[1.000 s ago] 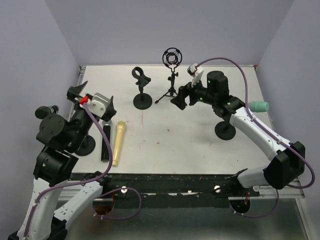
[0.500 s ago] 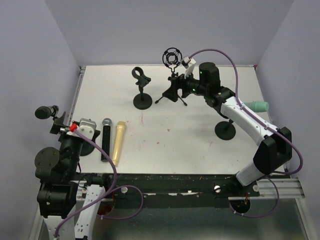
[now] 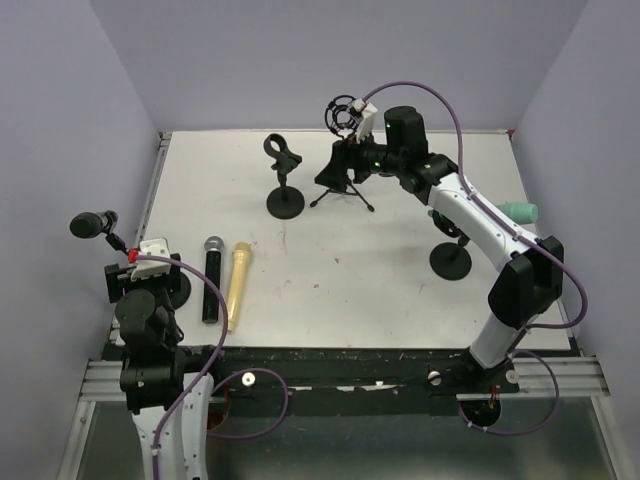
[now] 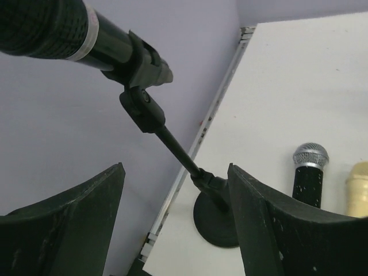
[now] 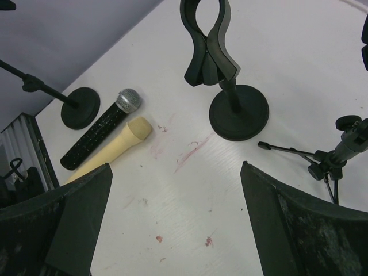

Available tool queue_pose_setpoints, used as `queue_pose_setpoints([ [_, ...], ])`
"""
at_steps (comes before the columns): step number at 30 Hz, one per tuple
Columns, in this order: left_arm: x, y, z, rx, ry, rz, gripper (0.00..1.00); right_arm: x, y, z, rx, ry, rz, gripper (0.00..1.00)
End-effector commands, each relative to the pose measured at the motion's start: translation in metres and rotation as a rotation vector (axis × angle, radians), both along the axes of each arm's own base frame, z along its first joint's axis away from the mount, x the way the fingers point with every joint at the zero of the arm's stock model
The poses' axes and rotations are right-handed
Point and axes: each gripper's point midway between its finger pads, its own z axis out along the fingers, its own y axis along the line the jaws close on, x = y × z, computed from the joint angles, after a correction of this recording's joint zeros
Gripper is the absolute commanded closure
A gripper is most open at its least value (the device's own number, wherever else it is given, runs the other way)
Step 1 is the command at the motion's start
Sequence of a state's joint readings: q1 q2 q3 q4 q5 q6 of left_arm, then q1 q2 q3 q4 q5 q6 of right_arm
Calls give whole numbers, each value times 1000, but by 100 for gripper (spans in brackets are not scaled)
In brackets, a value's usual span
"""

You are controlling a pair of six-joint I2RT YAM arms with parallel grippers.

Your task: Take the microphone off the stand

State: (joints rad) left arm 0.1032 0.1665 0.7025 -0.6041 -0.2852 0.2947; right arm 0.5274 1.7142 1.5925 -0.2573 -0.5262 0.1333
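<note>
The left gripper [image 4: 175,168] is well open and holds nothing, facing the stand [image 4: 172,142]. The black microphone [image 4: 52,29] sits clipped, tilted, at that stand's top. Two loose microphones [image 4: 307,172] lie beside its base. The right gripper [image 5: 175,168], wide open and empty, hovers well apart from the stand.

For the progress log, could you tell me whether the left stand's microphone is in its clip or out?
In: the microphone sits clamped in the clip atop its stand.
</note>
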Motion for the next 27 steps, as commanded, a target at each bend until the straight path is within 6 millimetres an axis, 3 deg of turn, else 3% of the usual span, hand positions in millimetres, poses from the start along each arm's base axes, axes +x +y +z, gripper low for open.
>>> queue_pose_setpoints([
  [1,4,36,15,-71,-204,243,20,-5,11,3,-29,15,42,0],
  [6,24,47,15,5,-283,276,21,-6,18,2,-55,1,53,0],
  [13,34,55,19,40,-356,298,22,-13,20,-1,-92,-15,66,0],
  [22,51,61,29,5,-384,298,25,-13,21,-3,-101,-7,66,0],
  [27,62,66,31,-41,-377,310,32,-12,19,-4,-108,-10,47,0],
])
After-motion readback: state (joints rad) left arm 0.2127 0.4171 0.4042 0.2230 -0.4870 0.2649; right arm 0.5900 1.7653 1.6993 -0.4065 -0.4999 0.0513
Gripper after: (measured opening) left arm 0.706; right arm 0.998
